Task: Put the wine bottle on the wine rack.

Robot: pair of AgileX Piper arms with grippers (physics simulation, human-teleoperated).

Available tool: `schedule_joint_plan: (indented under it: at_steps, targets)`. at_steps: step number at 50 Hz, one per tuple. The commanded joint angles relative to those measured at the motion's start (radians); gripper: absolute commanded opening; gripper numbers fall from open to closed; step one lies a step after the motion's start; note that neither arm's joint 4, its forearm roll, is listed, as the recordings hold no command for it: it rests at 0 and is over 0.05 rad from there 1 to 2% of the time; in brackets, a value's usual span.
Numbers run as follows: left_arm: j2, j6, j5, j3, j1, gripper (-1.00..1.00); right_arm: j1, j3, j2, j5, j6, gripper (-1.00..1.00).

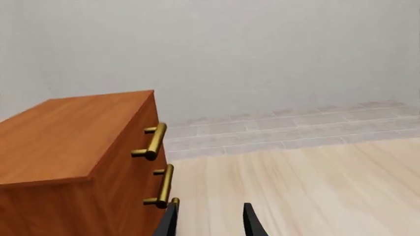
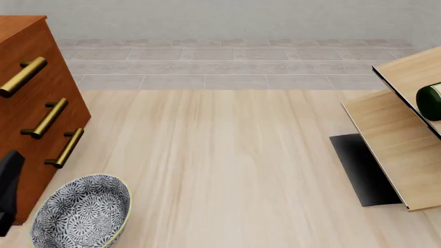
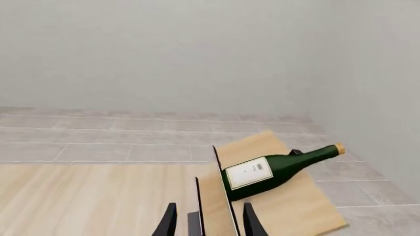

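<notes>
Wine bottle (image 3: 279,168) lies on wine rack (image 3: 288,206), label unreadable; both end effectors released.

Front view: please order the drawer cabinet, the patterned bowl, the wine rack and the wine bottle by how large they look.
1. wine rack and drawer cabinet: similar, both cut by the edge
2. patterned bowl
3. wine bottle, mostly out of frame

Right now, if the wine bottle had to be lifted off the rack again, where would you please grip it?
Probably the wine bottle at its body near the white label, from above. It lies on its side on the wine rack, so the panel blocks its underside, and the neck looks thin.
</notes>
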Motion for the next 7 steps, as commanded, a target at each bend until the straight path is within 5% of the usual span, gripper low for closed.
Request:
schedule_joint_plan:
  at_steps: [1, 7]
  targets:
    - [-0.005, 0.02, 0.035, -0.025, -0.004, 1.0, 0.037, 0.044, -0.107, 0.041, -0.015, 1.0]
    - [-0.006, 0.024, 0.058, -0.045, 0.002, 1.0, 0.043, 0.058, -0.119, 0.031, -0.023, 1.0]
